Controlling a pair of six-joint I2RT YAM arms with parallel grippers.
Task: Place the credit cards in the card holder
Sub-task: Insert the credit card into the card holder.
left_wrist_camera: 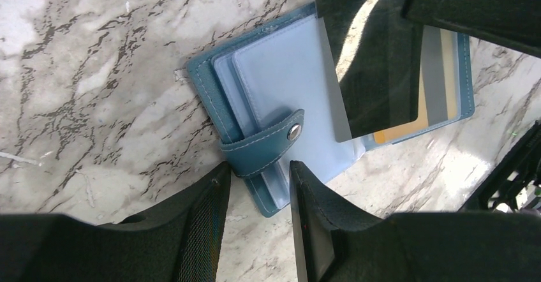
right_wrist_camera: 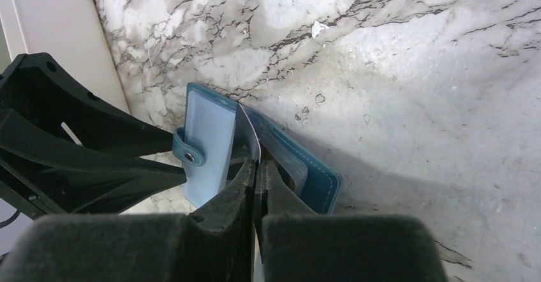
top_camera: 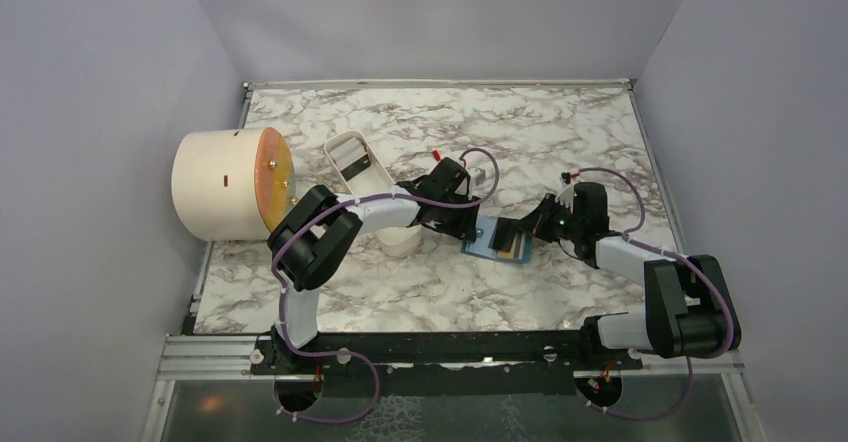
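The teal-blue card holder [top_camera: 484,246] lies open on the marble, its snap strap [left_wrist_camera: 293,131] folded over clear pockets. It also shows in the left wrist view [left_wrist_camera: 210,84] and the right wrist view [right_wrist_camera: 319,180]. My right gripper [right_wrist_camera: 258,164] is shut on the dark grey card with a pale band [left_wrist_camera: 376,71] and holds it tilted over the holder's right panel. The card is seen edge-on in the right wrist view [right_wrist_camera: 251,132]. The yellow-orange card [left_wrist_camera: 402,129] sits in the right panel's pocket. My left gripper [left_wrist_camera: 258,170] is open, its tips at the holder's near edge beside the strap.
A cream cylinder [top_camera: 225,184] with a round orange face lies at the left edge. A long white oval tray [top_camera: 355,162] stands tilted behind the left arm, and its other end shows from under that arm. Grey walls close in three sides.
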